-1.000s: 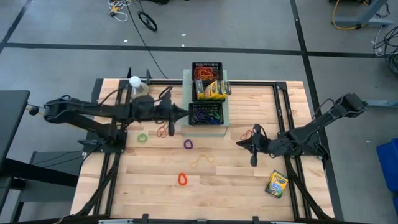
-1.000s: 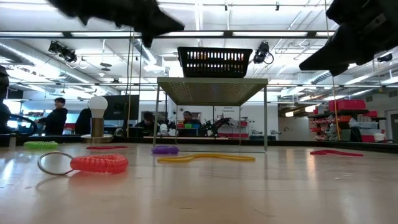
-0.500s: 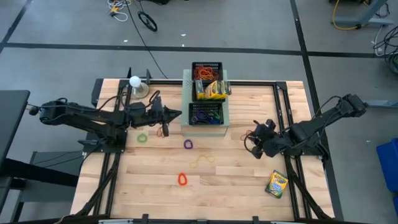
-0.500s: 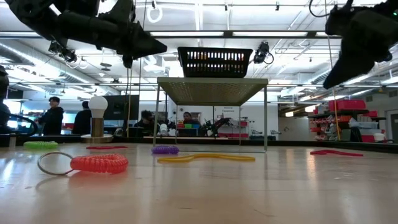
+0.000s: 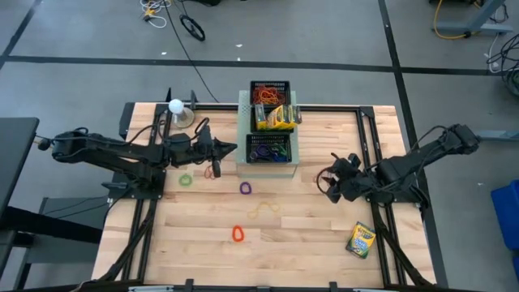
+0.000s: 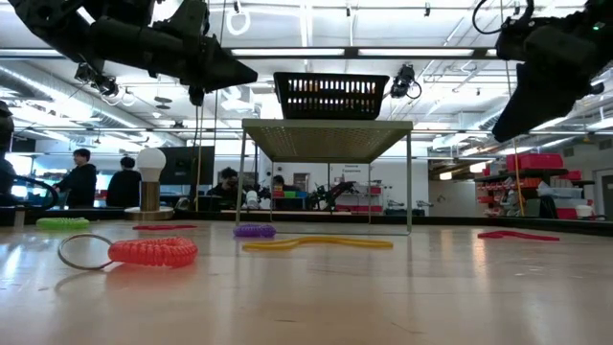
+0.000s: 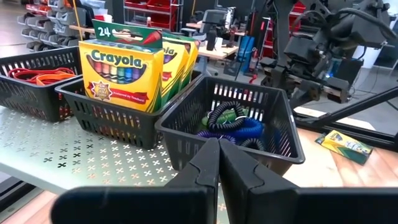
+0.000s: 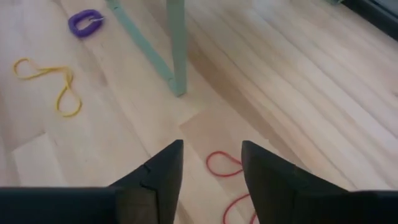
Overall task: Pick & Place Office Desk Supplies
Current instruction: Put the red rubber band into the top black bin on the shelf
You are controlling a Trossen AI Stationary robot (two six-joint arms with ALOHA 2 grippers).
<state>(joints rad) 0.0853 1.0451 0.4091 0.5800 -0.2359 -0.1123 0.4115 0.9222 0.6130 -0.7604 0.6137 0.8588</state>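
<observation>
Right tool (image 8: 211, 165) has opened above red band (image 8: 225, 167).

The crayon box (image 7: 127, 71) reads "Crayola" and "24".

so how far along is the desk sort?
Done: the three trays on the green stand hold red bands, crayon boxes and coiled bands. In hand: nothing. The left gripper is shut and empty by the near tray; the right gripper is open over a red band. Left: the loose bands on the table and one crayon box.
</observation>
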